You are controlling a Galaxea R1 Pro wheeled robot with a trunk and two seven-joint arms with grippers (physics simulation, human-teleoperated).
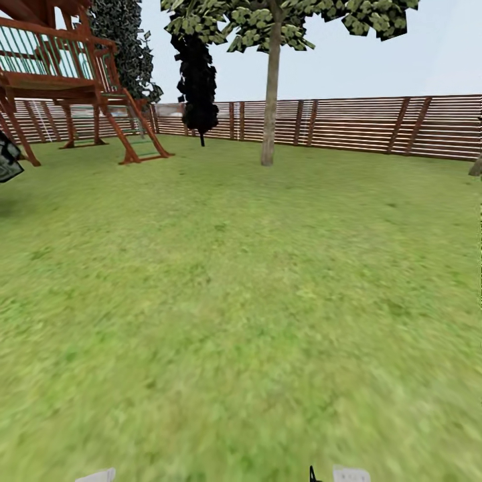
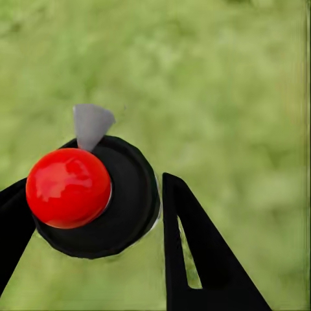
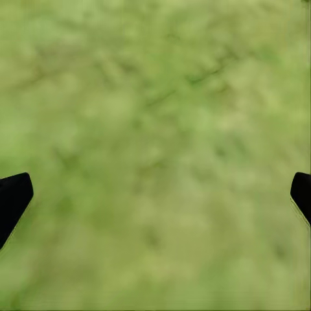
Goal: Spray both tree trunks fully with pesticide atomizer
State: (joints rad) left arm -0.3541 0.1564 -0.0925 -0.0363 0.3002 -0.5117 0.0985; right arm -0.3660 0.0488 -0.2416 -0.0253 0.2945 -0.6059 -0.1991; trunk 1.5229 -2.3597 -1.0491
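One tree [image 1: 270,94] stands far off by the fence [image 1: 375,124] across the lawn [image 1: 241,301], while the left gripper [image 2: 91,214] clamps what looks like the red-capped atomizer [image 2: 94,197] and the right gripper [image 3: 155,194] gapes wide over grass.

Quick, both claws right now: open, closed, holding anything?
Left claw: closed on the black round-bodied pesticide atomizer with a glossy red ball top.
Right claw: open, holding nothing.
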